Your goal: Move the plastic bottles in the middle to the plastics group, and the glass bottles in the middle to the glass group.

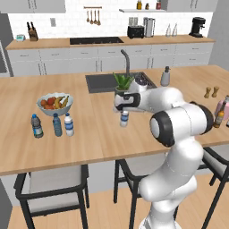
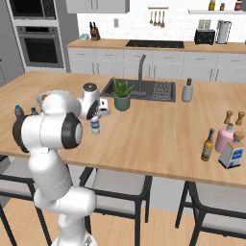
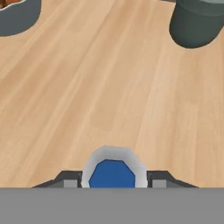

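My gripper (image 1: pixel 125 108) (image 2: pixel 98 114) is shut on a small clear plastic bottle (image 1: pixel 124 119) (image 2: pixel 95 125) with a blue-and-white label, near the middle of the wooden island, in front of the sink. In the hand view the bottle's top (image 3: pixel 112 168) sits between the two dark fingertips (image 3: pixel 65 180); I cannot tell whether its base touches the counter. At the left stand the dark-capped bottle (image 1: pixel 36 126), the blue bottle (image 1: pixel 57 125) and a blue-capped clear bottle (image 1: pixel 68 124). At the right a slim brown glass bottle (image 2: pixel 208 144) (image 1: pixel 219 117) stands beside the pink vessel (image 2: pixel 224 138).
A fruit bowl (image 1: pixel 55 103) sits behind the left bottles. A potted plant (image 2: pixel 122 94) (image 3: pixel 197 22) stands just beyond the gripper at the sink's (image 2: pixel 158 90) edge. Two brown shakers (image 2: pixel 233 117) and a square blue-labelled bottle (image 2: pixel 233 152) are at the right. Stools (image 1: pixel 49 188) line the near edge.
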Robot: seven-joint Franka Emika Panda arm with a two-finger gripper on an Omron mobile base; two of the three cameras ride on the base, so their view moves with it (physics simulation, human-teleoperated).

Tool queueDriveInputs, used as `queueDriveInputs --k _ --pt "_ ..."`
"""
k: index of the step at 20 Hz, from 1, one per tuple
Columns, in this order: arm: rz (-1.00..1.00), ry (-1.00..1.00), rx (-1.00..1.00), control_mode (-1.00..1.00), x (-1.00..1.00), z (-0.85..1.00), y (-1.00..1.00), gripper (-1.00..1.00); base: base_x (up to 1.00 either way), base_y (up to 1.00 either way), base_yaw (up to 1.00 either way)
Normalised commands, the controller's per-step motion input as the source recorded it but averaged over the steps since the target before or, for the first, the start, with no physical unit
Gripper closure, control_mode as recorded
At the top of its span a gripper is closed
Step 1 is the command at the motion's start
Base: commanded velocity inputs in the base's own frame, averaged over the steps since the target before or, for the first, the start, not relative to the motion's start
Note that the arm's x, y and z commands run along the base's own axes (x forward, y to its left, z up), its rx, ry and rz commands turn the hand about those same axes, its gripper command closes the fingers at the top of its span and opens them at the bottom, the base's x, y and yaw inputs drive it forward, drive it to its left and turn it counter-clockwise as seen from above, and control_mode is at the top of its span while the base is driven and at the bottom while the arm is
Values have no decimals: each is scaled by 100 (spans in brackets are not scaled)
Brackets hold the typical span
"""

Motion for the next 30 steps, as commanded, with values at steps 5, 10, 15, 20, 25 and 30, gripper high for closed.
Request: queueDriveInputs --k 5,10,15,20,25,30 --pt "25 9 0 -100 0 2 100 100 0 0 0" --pt "25 20 0 -100 0 1 100 100 0 0 0" --pt "15 6 0 -100 0 0 96 100 0 0 0" --pt "5 -6 -1 -100 0 -3 63 100 0 0 0" --pt "0 -13 -3 -100 2 -4 33 100 0 0 0" --pt "0 0 -1 -100 2 -8 24 100 0 0 0"
